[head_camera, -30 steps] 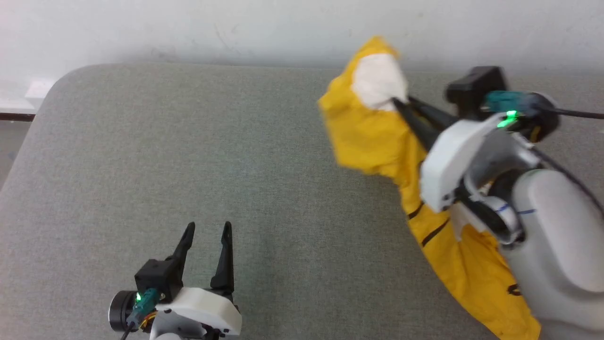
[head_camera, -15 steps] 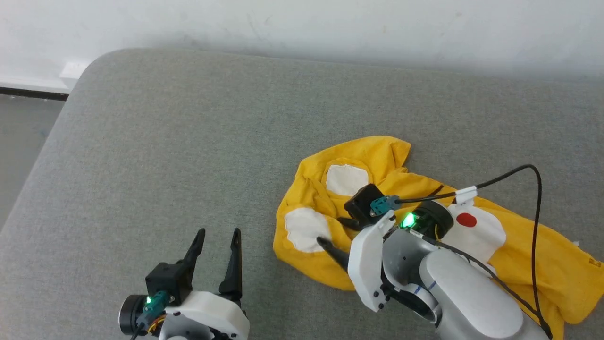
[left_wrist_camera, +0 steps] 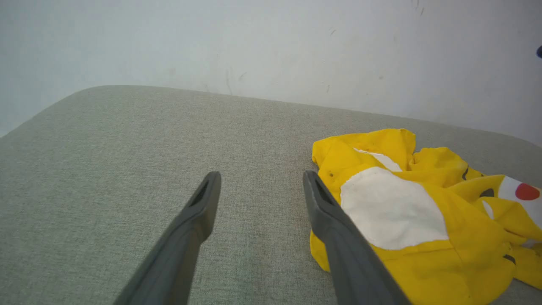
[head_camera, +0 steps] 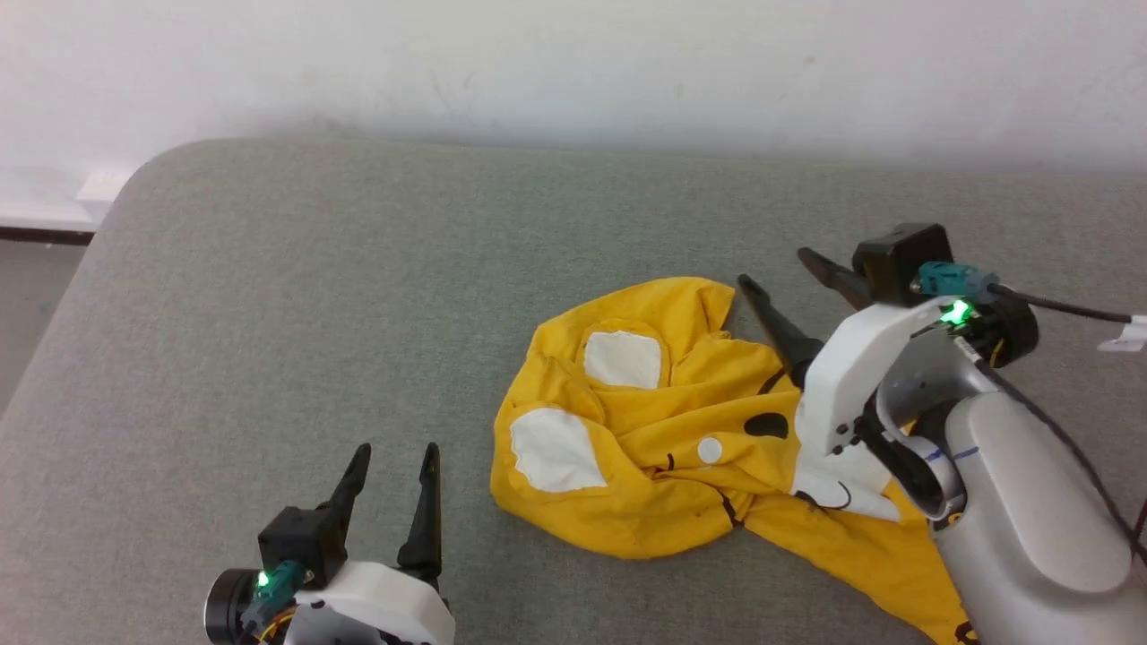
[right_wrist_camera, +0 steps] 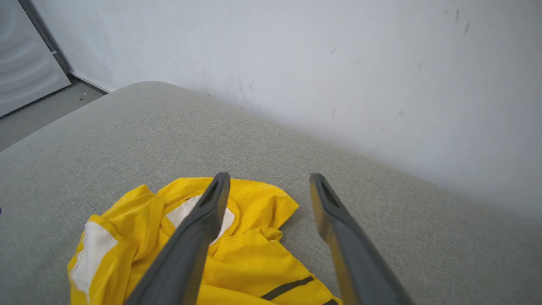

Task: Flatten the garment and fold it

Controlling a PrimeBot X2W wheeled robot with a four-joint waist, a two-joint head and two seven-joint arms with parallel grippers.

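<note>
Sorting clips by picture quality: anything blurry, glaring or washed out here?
Head view: slightly soft, wall washed pale, green light glaring behind the right gripper. Left wrist view: garment crisp, near fingers soft. Right wrist view: even light, faint shadow under the wall.

Grey fabric table (head_camera: 269,313) lies under the fingers (head_camera: 423,502); a scuffed white wall (head_camera: 573,63) rises beyond their tips, grey floor (head_camera: 22,313) off to their left.

Crumpled garment (head_camera: 645,430) on grey surface (head_camera: 296,305)
</note>
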